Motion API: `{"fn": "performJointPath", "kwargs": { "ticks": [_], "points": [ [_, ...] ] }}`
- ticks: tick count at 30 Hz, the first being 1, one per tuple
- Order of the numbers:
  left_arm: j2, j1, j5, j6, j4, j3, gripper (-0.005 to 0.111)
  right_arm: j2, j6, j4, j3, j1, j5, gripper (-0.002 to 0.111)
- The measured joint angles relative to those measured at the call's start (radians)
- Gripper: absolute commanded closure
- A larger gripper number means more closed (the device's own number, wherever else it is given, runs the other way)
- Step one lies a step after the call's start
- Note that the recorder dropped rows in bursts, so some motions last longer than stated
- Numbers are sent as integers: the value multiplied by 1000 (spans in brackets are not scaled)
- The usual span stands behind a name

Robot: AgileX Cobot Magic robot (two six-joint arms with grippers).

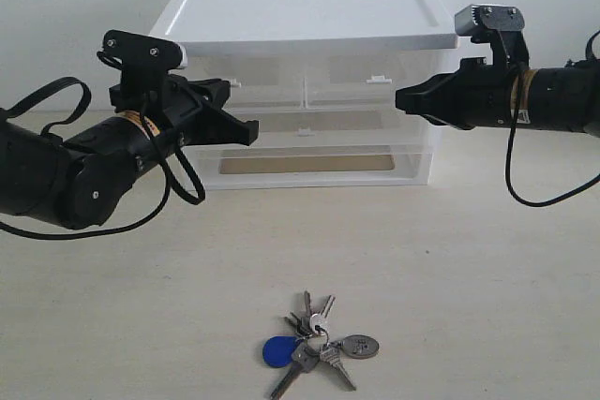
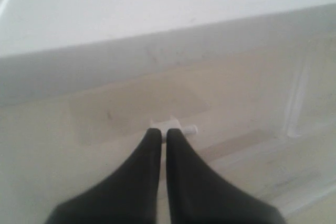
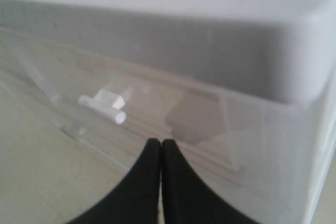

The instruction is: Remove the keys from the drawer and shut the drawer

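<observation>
The keys (image 1: 317, 342), several silver ones on a ring with a blue fob (image 1: 277, 352) and a round grey tag (image 1: 360, 346), lie on the table in front of the unit. The drawer (image 1: 267, 70), upper left in the white-topped unit, has its front level with the drawer beside it. My left gripper (image 1: 251, 127) is shut and holds nothing. In the left wrist view its tips (image 2: 163, 132) sit right at the drawer's white tab handle (image 2: 182, 126). My right gripper (image 1: 400, 98) is shut and empty, close to the right-hand drawer's front (image 3: 210, 129).
The white-topped unit (image 1: 300, 7) stands at the back of the table. Its right-hand half-width drawer has a tab handle (image 3: 107, 104), and a full-width drawer (image 1: 309, 164) lies below. Black cables hang from both arms.
</observation>
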Motion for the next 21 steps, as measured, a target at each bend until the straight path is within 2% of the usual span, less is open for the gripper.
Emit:
{"fn": "performJointPath", "kwargs": {
  "ticks": [6, 10, 17, 21],
  "points": [
    [2, 5, 13, -6, 24, -9, 102, 0, -2, 0, 0, 0, 4, 108],
    [-59, 11, 45, -72, 90, 24, 102, 0, -11, 0, 0, 0, 4, 108],
    [-428, -30, -32, -90, 95, 318, 102, 0, -17, 0, 0, 0, 4, 108],
    [-614, -30, -83, -52, 11, 486, 102, -14, -1, -28, 0, 0, 20, 108]
  ]
}}
